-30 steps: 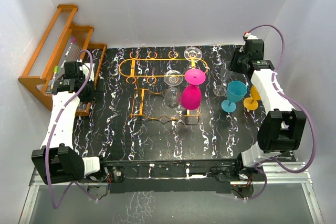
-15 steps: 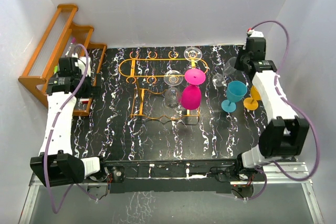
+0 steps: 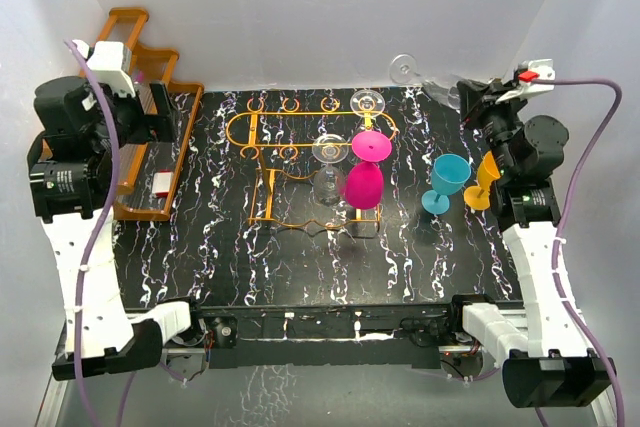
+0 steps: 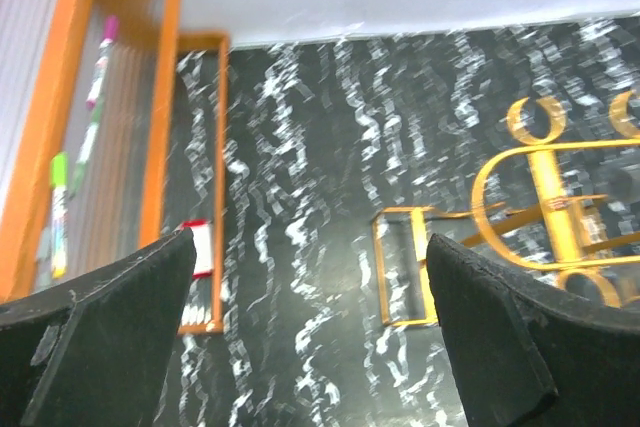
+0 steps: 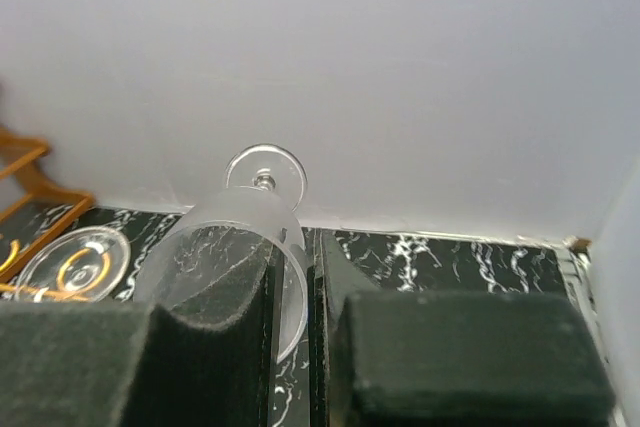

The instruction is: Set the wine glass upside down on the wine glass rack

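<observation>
A clear wine glass (image 3: pixel 428 83) is held high at the back right, tilted, with its foot pointing back-left toward the wall. My right gripper (image 3: pixel 468 99) is shut on its bowl rim. In the right wrist view one finger sits inside the bowl (image 5: pixel 235 237) and the gripper (image 5: pixel 298 347) pinches the glass wall. The orange-gold wire rack (image 3: pixel 300 117) stands at mid-back and also shows in the left wrist view (image 4: pixel 560 197). My left gripper (image 3: pixel 150 115) is open and empty, raised over the table's left side (image 4: pixel 310 242).
The wire rack holds two clear upturned glasses (image 3: pixel 368 101) (image 3: pixel 328 147) and a pink one (image 3: pixel 365 177). A teal glass (image 3: pixel 447 182) and an orange glass (image 3: pixel 483 185) stand at the right. A brown wooden stepped rack (image 3: pixel 110 77) with markers is at the far left.
My right arm has lifted the clear glass off the table and tipped it toward the back wall. My left arm has risen and swung back to the left.
</observation>
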`<move>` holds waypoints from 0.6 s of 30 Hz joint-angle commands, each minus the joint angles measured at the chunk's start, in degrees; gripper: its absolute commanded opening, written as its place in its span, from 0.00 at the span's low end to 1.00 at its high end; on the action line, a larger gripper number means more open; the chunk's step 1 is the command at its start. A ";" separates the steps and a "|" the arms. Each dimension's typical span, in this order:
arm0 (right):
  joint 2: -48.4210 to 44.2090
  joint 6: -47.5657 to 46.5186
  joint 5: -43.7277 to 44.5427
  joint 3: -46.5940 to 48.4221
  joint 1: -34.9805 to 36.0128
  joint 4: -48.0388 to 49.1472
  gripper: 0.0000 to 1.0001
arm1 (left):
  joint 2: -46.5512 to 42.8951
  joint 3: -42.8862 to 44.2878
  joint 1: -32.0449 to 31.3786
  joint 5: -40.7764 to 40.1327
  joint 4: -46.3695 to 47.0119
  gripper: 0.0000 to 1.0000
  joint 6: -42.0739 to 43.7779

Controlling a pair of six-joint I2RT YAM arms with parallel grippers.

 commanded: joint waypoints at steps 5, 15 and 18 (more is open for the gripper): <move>-1.03 -0.99 -9.57 4.17 0.12 11.78 0.08 | 9.76 10.72 0.44 27.52 5.01 0.97 -18.16; -1.71 -4.75 -17.90 4.96 1.61 30.99 0.08 | 11.21 -6.52 -2.62 41.12 46.56 0.97 -64.63; -0.22 -2.17 -16.27 2.31 1.80 42.10 0.08 | 10.93 -11.39 -7.64 36.51 56.62 0.97 -74.13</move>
